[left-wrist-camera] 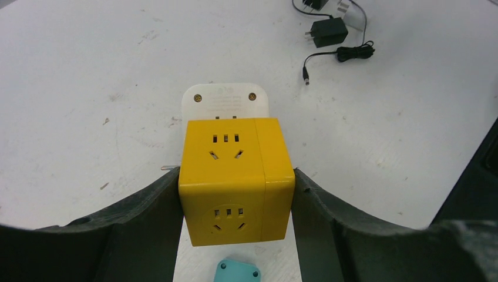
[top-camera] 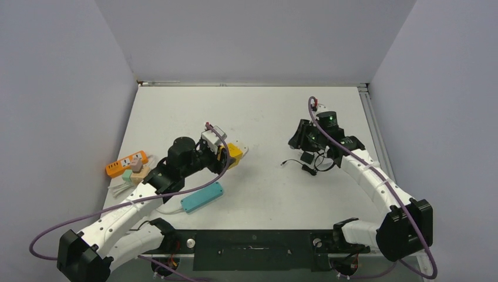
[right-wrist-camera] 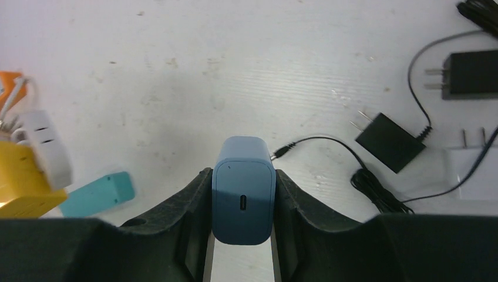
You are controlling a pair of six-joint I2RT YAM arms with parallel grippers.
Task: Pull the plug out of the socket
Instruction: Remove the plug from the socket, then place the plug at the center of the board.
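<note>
The socket is a yellow cube (left-wrist-camera: 235,188) with outlets on its faces, and my left gripper (left-wrist-camera: 235,200) is shut on its two sides. A white plate (left-wrist-camera: 226,100) with two screws sits at the cube's far face. In the top view the cube (top-camera: 235,154) is left of the table's middle. The plug is a blue charger block (right-wrist-camera: 243,194) with a small oval port facing the camera. My right gripper (right-wrist-camera: 243,202) is shut on it, well to the right of the socket (right-wrist-camera: 20,176) and apart from it.
A teal power strip (top-camera: 202,196) lies just in front of the socket and an orange one (top-camera: 126,163) at the left edge. Black adapters with coiled cables (right-wrist-camera: 389,141) and a white adapter (right-wrist-camera: 470,170) lie beside the right gripper.
</note>
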